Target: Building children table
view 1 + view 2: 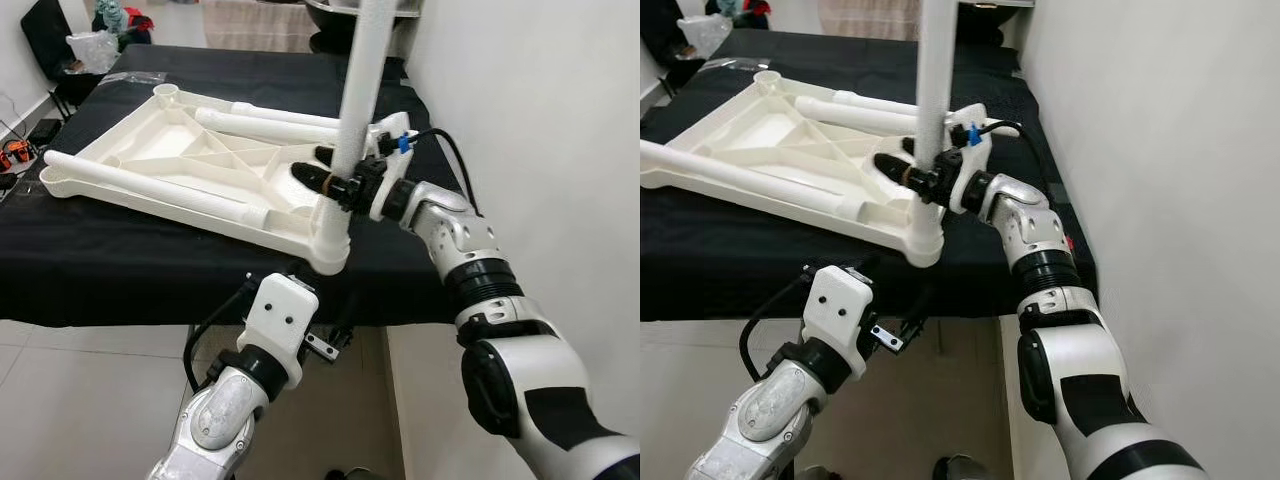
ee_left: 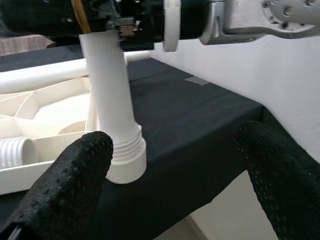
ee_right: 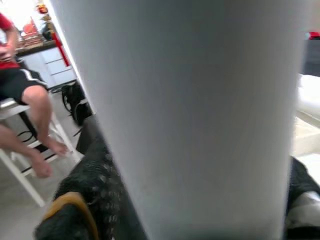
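Observation:
The white plastic children's table top [image 1: 190, 160] lies upside down on a black-covered table [image 1: 120, 260]. One white leg [image 1: 362, 80] stands upright in the socket [image 1: 328, 250] at the near right corner. My right gripper [image 1: 335, 178] is shut on this upright leg a little above the socket; the leg's white surface [image 3: 200, 100] is close up in the right wrist view. Three other legs lie along the top, one on the near side [image 1: 150, 185] and two at the back [image 1: 270, 122]. My left gripper [image 2: 175, 180] is open, low at the table's front edge, facing the socket [image 2: 122, 160].
A white wall [image 1: 540, 100] runs close along the right. A chair with a plastic bag [image 1: 92, 45] stands at the far left. A person [image 3: 25, 95] sits on a white chair off to the left. Tiled floor lies below the front edge.

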You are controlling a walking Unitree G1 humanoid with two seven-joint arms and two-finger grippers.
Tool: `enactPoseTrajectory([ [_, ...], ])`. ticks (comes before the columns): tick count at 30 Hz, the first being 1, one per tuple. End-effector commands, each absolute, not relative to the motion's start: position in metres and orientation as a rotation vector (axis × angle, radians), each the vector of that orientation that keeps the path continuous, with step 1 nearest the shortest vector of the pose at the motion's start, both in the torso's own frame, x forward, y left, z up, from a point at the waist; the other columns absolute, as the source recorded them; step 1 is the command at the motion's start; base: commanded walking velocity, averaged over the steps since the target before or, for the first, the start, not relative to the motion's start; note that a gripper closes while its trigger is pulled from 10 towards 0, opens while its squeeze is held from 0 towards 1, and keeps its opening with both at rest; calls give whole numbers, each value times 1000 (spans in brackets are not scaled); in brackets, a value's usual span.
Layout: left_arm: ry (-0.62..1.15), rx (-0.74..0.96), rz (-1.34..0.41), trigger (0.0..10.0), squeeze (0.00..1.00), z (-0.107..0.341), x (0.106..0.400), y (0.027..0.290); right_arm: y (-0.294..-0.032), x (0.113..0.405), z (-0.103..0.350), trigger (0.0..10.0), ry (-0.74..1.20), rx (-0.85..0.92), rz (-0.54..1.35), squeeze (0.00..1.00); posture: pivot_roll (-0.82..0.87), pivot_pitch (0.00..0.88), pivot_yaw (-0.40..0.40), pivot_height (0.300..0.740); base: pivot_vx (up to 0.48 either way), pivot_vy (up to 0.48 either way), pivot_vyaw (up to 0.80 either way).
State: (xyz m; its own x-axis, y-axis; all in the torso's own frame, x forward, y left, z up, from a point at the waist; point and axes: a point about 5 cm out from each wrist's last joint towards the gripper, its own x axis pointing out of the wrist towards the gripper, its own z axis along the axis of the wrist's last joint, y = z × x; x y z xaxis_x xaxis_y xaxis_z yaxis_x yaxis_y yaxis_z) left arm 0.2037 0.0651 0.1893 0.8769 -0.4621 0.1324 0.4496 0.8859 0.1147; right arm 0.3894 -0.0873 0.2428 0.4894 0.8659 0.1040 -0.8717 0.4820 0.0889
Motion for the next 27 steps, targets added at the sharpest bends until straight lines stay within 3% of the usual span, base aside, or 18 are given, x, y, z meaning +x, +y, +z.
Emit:
enactPoseTrajectory([
  [1, -147, 79, -479, 10000, 0, 188, 202, 65, -79, 389, 250, 0, -74, 109, 1094, 0, 87, 69, -109, 740, 0, 0, 0],
  [3, -148, 82, -469, 10000, 0, 187, 202, 65, -75, 392, 250, 0, -90, 99, 1041, 0, 84, 70, -110, 740, 0, 0, 0],
  [7, -162, 97, -432, 10000, 0, 189, 205, 69, -83, 406, 240, 0, -67, 11, 734, 0, 83, 74, -109, 740, 0, 0, 0],
  [10, -175, 105, -399, 10000, 0, 192, 208, 74, -96, 413, 229, 0, 5, -4, 498, 0, 83, 74, -112, 740, 0, 0, 0],
  [11, -187, 117, -362, 10000, 0, 193, 211, 78, -108, 416, 221, 0, 54, 7, 308, 0, 78, 73, -110, 740, 0, 0, 0],
  [16, -193, 133, -339, 10000, 0, 194, 213, 80, -124, 417, 214, 0, 105, 15, 83, 0, 78, 73, -110, 740, 0, 0, 0],
  [18, -199, 140, -322, 10000, 0, 195, 215, 82, -140, 414, 212, 0, 115, 77, -163, 0, 77, 72, -111, 740, 0, 0, 0],
  [21, -202, 145, -315, 10000, 0, 195, 216, 83, -143, 411, 214, 0, 107, 104, -242, 0, 77, 72, -111, 740, 0, 0, 0],
  [25, -205, 150, -303, 10000, 0, 196, 217, 85, -121, 408, 226, 0, 55, 169, -246, 0, 75, 75, -109, 740, 0, 0, 0],
  [26, -205, 147, -309, 10000, 0, 196, 217, 84, -110, 408, 232, 10000, 11, 170, -175, 0, 74, 73, -108, 740, 0, 0, 0],
  [27, -206, 146, -313, 10000, 0, 196, 217, 83, -99, 409, 238, 10000, -27, 178, -88, 0, 74, 73, -108, 740, 0, 0, 0],
])
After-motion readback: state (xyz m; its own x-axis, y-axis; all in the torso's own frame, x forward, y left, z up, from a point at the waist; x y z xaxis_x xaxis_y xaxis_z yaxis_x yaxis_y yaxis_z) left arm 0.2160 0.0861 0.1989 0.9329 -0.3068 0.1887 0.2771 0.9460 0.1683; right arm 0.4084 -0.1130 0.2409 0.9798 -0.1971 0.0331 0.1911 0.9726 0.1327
